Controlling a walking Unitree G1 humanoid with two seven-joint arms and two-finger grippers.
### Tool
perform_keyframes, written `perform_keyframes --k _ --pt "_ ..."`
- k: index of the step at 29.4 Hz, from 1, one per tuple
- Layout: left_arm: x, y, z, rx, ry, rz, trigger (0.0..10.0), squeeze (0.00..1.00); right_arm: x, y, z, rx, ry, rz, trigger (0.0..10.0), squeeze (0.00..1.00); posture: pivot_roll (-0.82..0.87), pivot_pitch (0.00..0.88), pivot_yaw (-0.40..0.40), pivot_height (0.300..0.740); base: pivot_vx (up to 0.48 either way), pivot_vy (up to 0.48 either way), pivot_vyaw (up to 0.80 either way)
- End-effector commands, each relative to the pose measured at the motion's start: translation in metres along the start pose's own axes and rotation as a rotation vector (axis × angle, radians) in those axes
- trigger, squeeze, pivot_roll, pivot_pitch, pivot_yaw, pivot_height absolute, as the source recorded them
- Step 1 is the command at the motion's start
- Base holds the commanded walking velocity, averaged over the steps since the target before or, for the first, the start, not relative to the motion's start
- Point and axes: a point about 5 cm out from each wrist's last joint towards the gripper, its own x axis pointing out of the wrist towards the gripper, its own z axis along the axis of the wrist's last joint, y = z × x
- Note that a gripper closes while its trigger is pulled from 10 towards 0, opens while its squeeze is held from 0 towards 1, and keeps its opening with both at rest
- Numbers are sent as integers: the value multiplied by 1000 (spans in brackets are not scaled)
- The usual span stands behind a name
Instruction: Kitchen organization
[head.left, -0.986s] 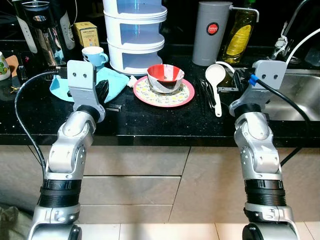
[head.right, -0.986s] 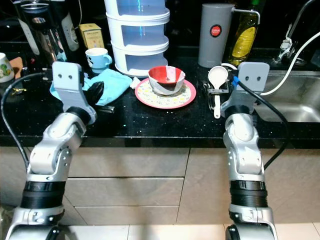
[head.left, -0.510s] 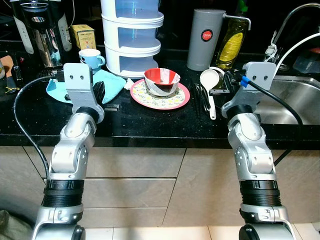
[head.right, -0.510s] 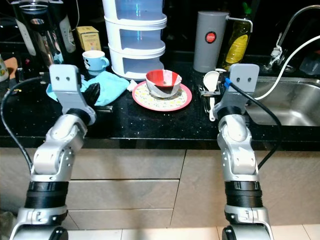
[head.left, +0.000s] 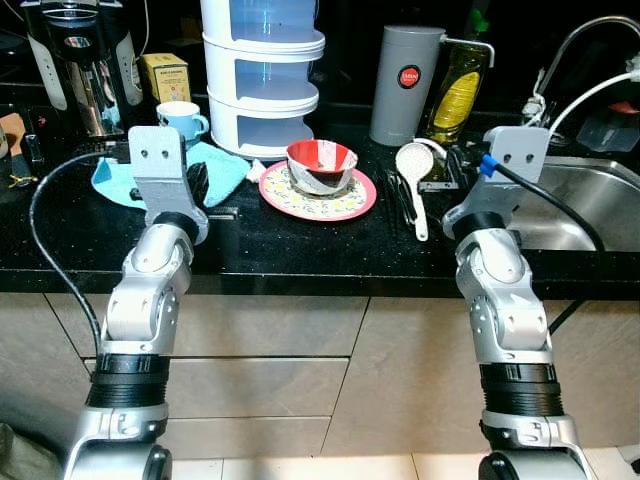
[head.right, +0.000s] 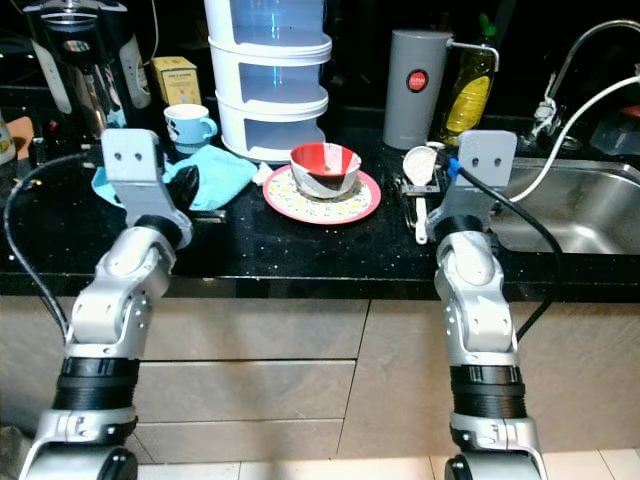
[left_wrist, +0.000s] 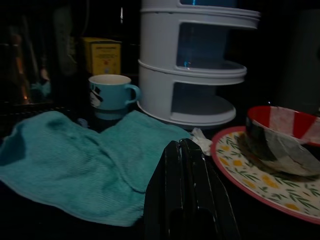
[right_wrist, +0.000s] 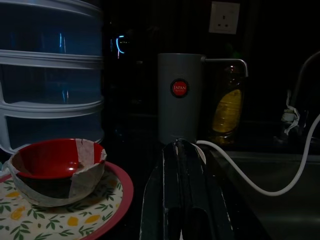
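Note:
A red and white bowl (head.left: 321, 165) sits on a floral plate with a pink rim (head.left: 345, 203) in the middle of the black counter. To its right lie a white spoon (head.left: 414, 165) and dark utensils (head.left: 397, 190). A teal cloth (head.left: 222, 168) lies left of the plate, with a blue mug (head.left: 180, 120) behind it. My left gripper (left_wrist: 179, 144) hovers shut and empty over the cloth's near edge. My right gripper (right_wrist: 179, 144) is shut and empty just right of the spoon, pointing toward a grey canister (right_wrist: 180, 97).
A white three-tier rack (head.left: 262, 70) stands behind the plate. A coffee machine (head.left: 85, 60) and yellow box (head.left: 165, 75) are at the back left. An oil bottle (head.left: 457, 85) stands beside the canister. A steel sink (head.left: 585, 205) with a tap lies to the right.
The whole picture has shifted a little as the camera moved. Both arms keep their pose over the counter, and nothing on it has moved.

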Motion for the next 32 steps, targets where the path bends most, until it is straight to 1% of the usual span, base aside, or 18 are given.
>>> perform_keyframes --k 1,7,32 --pt "2 -1 1 16 -5 -3 10000 0 -1 1 1 9 1 0 10000 0 -100 21 -43 740 0 0 0" --pt "3 -1 1 16 -5 3 10000 0 0 2 1 11 1 2 10000 0 -101 23 -43 740 0 0 0" --pt "3 -2 -2 7 6 17 10000 0 -3 1 0 7 11 4 10000 0 -108 33 -47 740 245 -359 0"
